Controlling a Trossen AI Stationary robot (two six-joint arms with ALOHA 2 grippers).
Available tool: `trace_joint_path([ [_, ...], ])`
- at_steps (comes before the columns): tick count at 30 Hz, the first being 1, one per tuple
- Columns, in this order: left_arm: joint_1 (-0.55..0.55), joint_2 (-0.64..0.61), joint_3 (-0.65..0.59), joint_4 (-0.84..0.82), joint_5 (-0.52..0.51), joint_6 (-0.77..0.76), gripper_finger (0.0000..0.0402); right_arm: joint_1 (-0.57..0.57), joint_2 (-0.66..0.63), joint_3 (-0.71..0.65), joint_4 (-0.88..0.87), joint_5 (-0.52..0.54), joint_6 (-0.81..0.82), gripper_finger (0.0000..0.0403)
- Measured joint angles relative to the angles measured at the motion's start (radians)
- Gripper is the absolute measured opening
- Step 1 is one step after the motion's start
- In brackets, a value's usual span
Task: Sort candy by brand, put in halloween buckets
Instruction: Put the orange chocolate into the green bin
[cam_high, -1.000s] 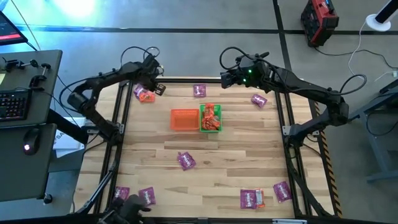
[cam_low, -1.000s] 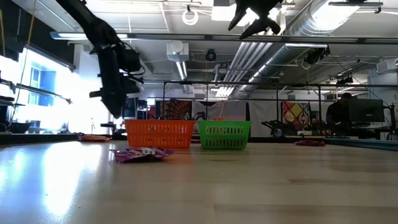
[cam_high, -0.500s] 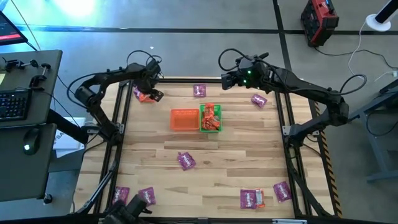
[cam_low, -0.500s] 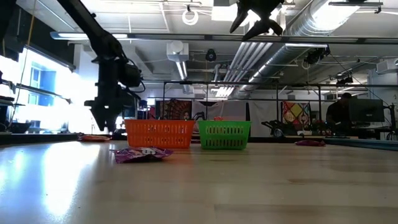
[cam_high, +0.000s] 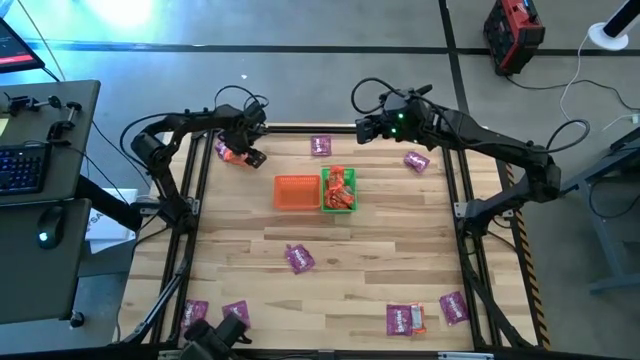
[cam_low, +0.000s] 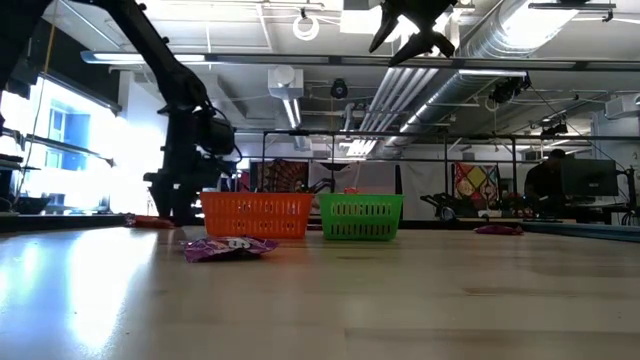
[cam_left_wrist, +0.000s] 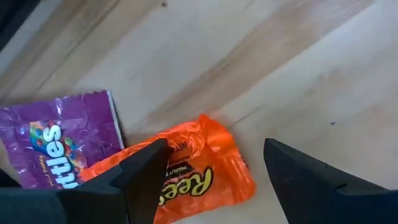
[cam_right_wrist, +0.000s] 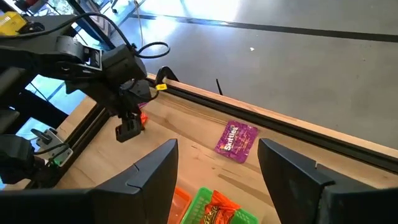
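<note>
Candy: crinkled glossy orange packet (cam_left_wrist: 199, 180) lies flat on pale wood-grain table (cam_left_wrist: 298, 74), overlapping a purple packet (cam_left_wrist: 56, 143). Left gripper (cam_left_wrist: 208, 168) straddles the orange one, fingers apart, nothing clamped. Right gripper (cam_high: 362, 128) hangs open behind the mesh-walled square buckets (cam_high: 316, 191).

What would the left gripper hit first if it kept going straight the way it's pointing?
Most likely the orange candy packet: the left gripper has its fingers open either side of it, with the purple packet beside. Remaining gap is unclear.
</note>
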Motion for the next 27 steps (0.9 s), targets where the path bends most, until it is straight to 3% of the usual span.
trace_joint_path([
  [4, -0.019, 0.018, 0.003, 0.005, -0.044, -0.006, 0.024, 0.012, 0.0, 0.0, -0.002, 0.0, 0.0, 0.0216],
  [7, -0.03, 0.025, 0.004, 0.003, -0.047, -0.007, 0.0202, 0.024, 0.0, 0.0, -0.013, 0.0, 0.0, 0.0216],
  [13, -0.032, 0.029, 0.004, -0.002, -0.039, 0.007, 0.0049, 0.035, 0.0, 0.0, -0.021, 0.0, 0.0, 0.0216],
  [15, -0.032, 0.03, 0.014, -0.023, -0.039, 0.006, 0.0014, 0.035, 0.0, 0.0, -0.022, 0.0, 0.0, 0.0216],
  [23, -0.035, -0.08, 0.114, -0.073, -0.059, -0.015, 0.0003, 0.035, 0.0, 0.0, -0.023, 0.0, -0.016, 0.0216],
  [27, -0.065, -0.194, 0.15, -0.033, 0.012, -0.093, 0.0002, 0.035, 0.0, 0.0, -0.023, 0.001, -0.035, 0.0216],
])
